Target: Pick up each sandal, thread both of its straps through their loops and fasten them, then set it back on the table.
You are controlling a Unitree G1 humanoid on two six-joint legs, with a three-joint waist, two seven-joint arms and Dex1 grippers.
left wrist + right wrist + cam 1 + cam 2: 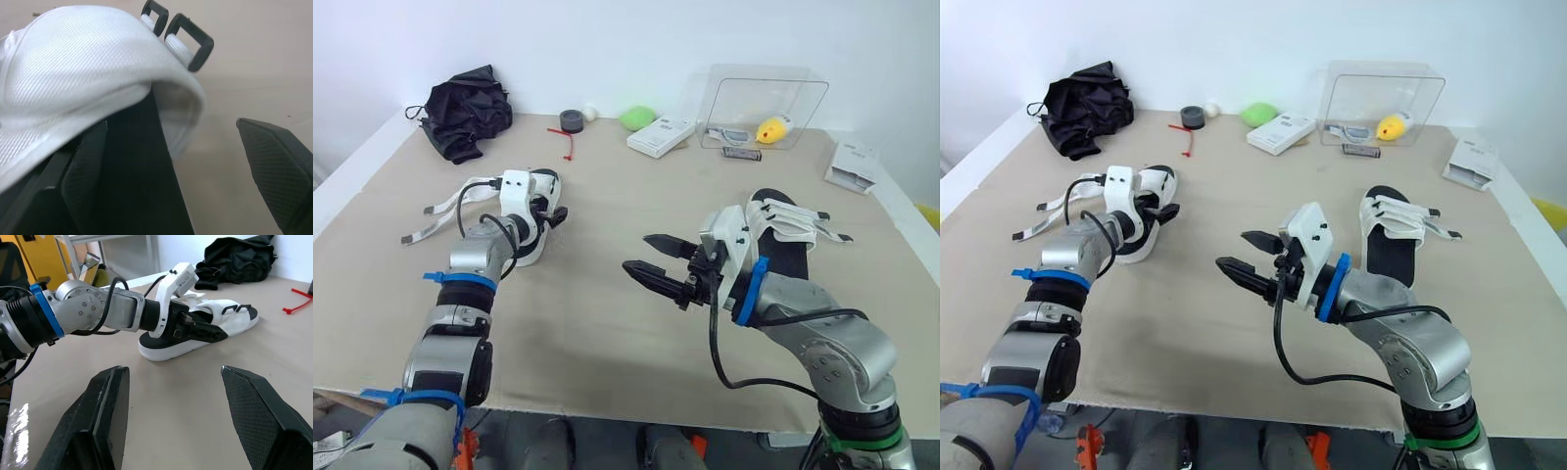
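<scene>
At the left sandal (234, 323), the left tool (551, 208) gapes around its white upper (73, 58) (unclamped); right tool (638, 253) part open, empty.

My left gripper (553, 213) is covering the middle of the left sandal (532, 249), and the sandal's white upper (73, 73) is hiding most of one finger (85, 178). My right arm (803, 305) is blocking the right sandal's (793, 253) near end. The things in the clear box (808, 98) are showing too small to name.
</scene>
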